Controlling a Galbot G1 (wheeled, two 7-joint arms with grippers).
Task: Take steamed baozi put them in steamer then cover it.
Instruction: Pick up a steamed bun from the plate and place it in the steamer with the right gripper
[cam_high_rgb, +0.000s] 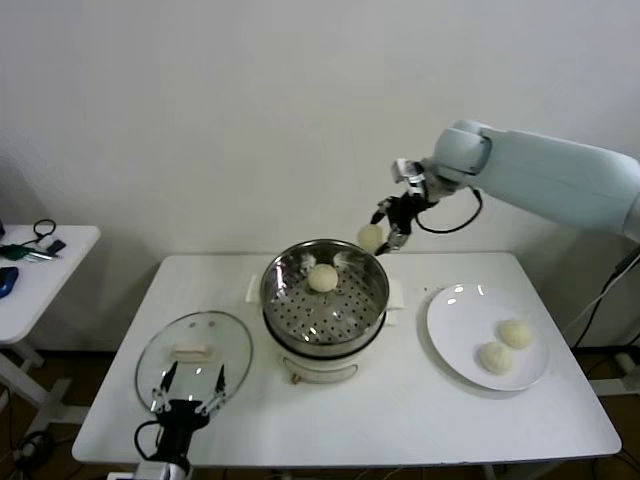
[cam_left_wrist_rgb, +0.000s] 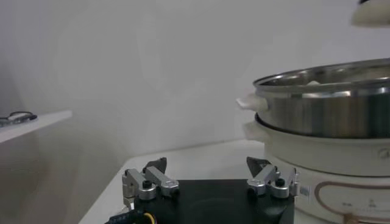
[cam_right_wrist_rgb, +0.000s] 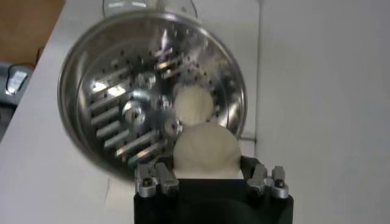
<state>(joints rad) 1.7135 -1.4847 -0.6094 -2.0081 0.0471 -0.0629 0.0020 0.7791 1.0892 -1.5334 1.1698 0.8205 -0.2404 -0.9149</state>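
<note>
The steel steamer (cam_high_rgb: 325, 300) stands mid-table on its cream base, with one baozi (cam_high_rgb: 322, 278) lying inside it. My right gripper (cam_high_rgb: 383, 236) hovers above the steamer's far right rim, shut on a second baozi (cam_high_rgb: 370, 237); in the right wrist view that baozi (cam_right_wrist_rgb: 206, 151) fills the space between the jaws, over the steamer (cam_right_wrist_rgb: 116, 97) and the bun (cam_right_wrist_rgb: 192, 103) inside. Two more baozi (cam_high_rgb: 505, 345) sit on the white plate (cam_high_rgb: 455, 320). The glass cover (cam_high_rgb: 195, 350) lies flat left of the steamer. My left gripper (cam_high_rgb: 187, 393) hovers open at the front left, over the front part of the cover.
A small side table (cam_high_rgb: 40, 270) with cables and a blue object stands at the far left. In the left wrist view the steamer (cam_left_wrist_rgb: 329, 109) rises close on one side of the open left gripper (cam_left_wrist_rgb: 210, 169).
</note>
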